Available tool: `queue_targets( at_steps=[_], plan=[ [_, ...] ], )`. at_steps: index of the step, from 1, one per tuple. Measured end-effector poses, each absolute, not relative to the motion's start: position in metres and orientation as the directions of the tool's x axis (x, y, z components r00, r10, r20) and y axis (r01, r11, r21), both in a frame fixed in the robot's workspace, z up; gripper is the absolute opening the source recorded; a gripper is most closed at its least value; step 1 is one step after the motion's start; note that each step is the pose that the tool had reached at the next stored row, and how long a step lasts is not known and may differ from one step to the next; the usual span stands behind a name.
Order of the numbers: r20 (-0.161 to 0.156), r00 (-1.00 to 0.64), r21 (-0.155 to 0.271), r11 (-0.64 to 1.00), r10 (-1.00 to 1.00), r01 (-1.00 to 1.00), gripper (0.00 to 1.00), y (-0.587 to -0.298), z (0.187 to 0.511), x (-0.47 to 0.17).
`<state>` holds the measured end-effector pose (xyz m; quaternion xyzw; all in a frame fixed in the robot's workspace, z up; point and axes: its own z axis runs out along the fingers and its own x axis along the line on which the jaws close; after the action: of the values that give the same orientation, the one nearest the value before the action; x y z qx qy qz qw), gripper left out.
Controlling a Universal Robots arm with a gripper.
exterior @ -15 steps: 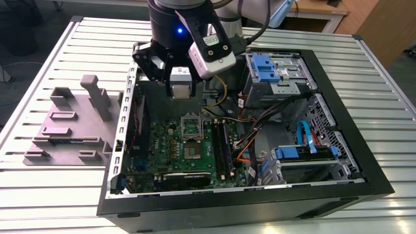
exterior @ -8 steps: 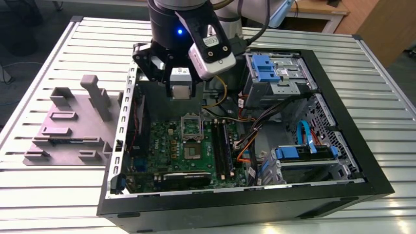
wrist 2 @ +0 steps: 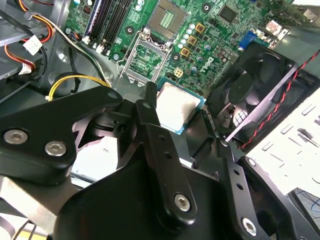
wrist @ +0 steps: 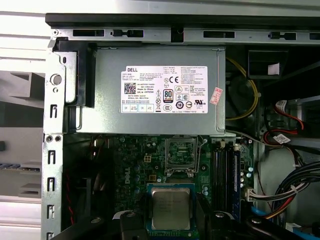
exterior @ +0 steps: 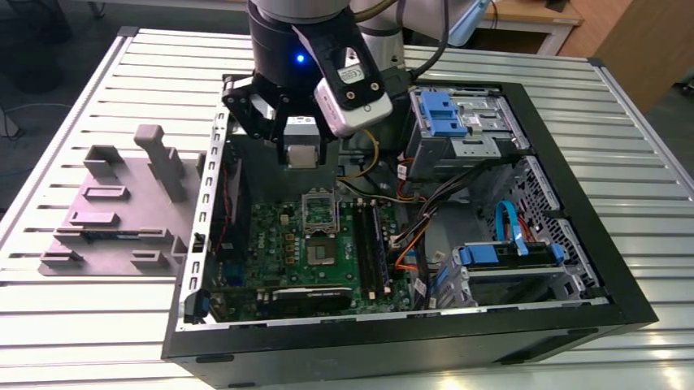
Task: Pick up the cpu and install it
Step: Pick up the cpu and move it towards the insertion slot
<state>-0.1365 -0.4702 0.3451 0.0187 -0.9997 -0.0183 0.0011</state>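
We see the gripper (exterior: 302, 154) clamped on the cpu (wrist 2: 176, 107), its black fingers (wrist 2: 151, 112) pressing on two opposite edges and the chip's silver top turned toward the wrist cameras. The chip hangs inside the open computer case (exterior: 564, 321), above the green motherboard (exterior: 282, 244) and not seated. The empty grey-tan socket (wrist: 180, 155) with its metal bracket lies just beside the chip in both wrist views, and the grey power supply (wrist: 160, 95) lies beyond it. A black fan (wrist 2: 260, 82) sits by one case wall. On the exterior view's left, a mauve-grey tray (exterior: 119, 236) rests on the slatted metal table (exterior: 65, 325), just beside the case.
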Motion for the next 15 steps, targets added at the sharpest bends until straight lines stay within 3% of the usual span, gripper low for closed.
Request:
queue_targets(
  at_steps=[15],
  plan=[
    [0.003, -0.999, 0.037, 0.999, -0.037, -0.037, 0.47, -0.471, 0.332, -0.130]
  ],
)
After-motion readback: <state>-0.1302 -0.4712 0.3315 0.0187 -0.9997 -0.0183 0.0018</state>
